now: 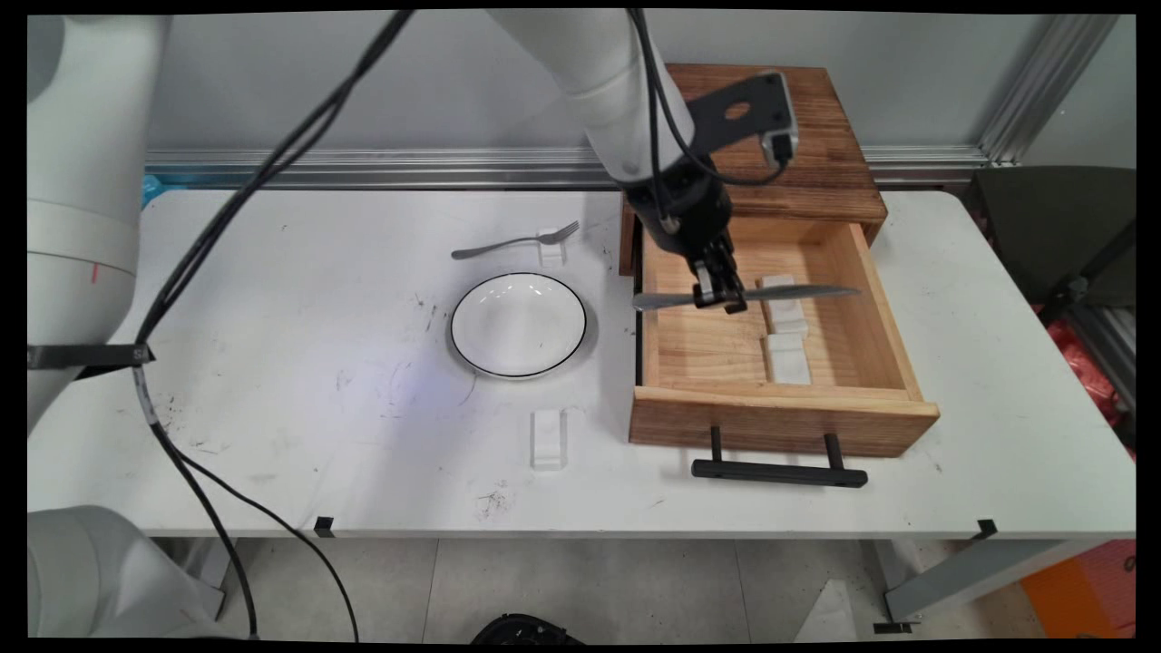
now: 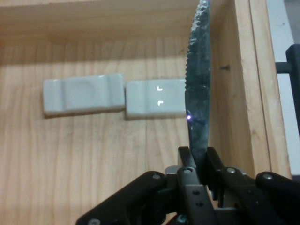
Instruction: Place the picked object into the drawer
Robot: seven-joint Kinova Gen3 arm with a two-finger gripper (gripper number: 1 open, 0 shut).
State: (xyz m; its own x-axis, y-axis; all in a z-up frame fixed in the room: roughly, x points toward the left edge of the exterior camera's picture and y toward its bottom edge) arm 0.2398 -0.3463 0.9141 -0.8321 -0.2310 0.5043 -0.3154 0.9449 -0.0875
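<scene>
I find the gripper (image 1: 721,295) clamped on a knife (image 1: 798,292) held over the open drawer (image 1: 785,422); its long axis runs nine to three o'clock; two white rests (image 1: 785,331) lie at five o'clock below.

Dull metal knife (image 2: 198,89), bare wood drawer (image 1: 871,299)

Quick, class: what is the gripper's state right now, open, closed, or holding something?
Gripper: closed on a knife, held level over the open wooden drawer.
</scene>
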